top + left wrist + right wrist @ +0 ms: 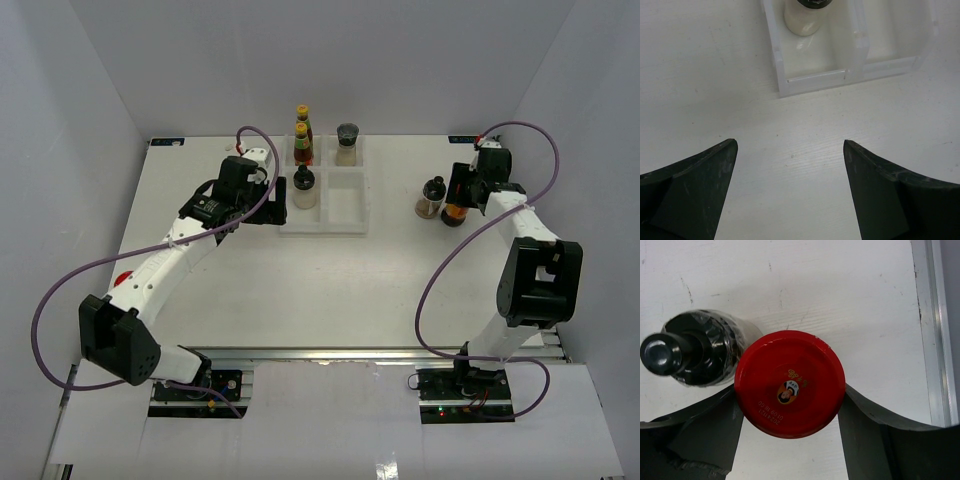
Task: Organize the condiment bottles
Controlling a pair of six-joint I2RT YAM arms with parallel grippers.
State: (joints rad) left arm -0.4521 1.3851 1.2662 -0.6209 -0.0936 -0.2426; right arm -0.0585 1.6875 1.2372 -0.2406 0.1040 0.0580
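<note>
White tabletop [300, 290] carried everything, with both arms bolted at its near edge. The left hand [790, 150] hung released just off the near-left corner of the tray, its dark fingers spread wide with only bare tabletop between them. The right hand [790, 405], well to the right of the tray, was clenched on a red-lidded amber glass jar [455, 212], with one finger pressed against each side of the round red lid and the jar upright.

Toward the far side sat a white divided plastic tray [345, 205] with two rows of two compartments. Its near-left compartment held a pale shaker with a black cap [304, 186], and its far-right compartment held a pale shaker with a dark grey lid [347, 140]. A second black-capped shaker with dark contents [695, 352] stood just beside the held jar, on the tray side; whether the two touched could not be told. Two slim red sauce bottles with yellow caps [302, 140] stood upright in the far-left compartment, one behind the other
</note>
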